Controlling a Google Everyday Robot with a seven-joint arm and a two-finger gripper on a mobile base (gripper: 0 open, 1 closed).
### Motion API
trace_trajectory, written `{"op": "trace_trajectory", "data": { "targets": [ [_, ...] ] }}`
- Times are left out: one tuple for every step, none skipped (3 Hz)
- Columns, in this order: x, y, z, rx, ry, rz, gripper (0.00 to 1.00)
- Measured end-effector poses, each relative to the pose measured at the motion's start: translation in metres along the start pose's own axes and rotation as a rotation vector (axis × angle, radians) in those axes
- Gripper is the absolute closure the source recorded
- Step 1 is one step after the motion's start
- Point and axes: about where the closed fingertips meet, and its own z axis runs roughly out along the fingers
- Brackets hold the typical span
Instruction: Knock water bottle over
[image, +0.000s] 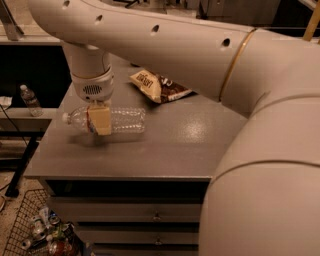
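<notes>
The water bottle (122, 120), clear ribbed plastic with a white cap pointing left, lies on its side on the grey table (165, 150) at the left. My gripper (100, 121) hangs from the big white arm directly over the bottle's middle, and a tan finger pad (101, 122) covers part of the bottle.
A snack bag (157, 86) lies at the back of the table behind the bottle. A small clear bottle (30, 100) stands on a low shelf left of the table. A wire basket (42, 232) with cans sits on the floor at lower left. Drawers are below the tabletop.
</notes>
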Motion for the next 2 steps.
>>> {"op": "trace_trajectory", "data": {
  "targets": [
    [-0.0015,-0.0013,0.0005,0.006,-0.006,0.000,0.39],
    [-0.0028,-0.0023,0.0010,0.011,-0.011,-0.001,0.15]
  ]
}}
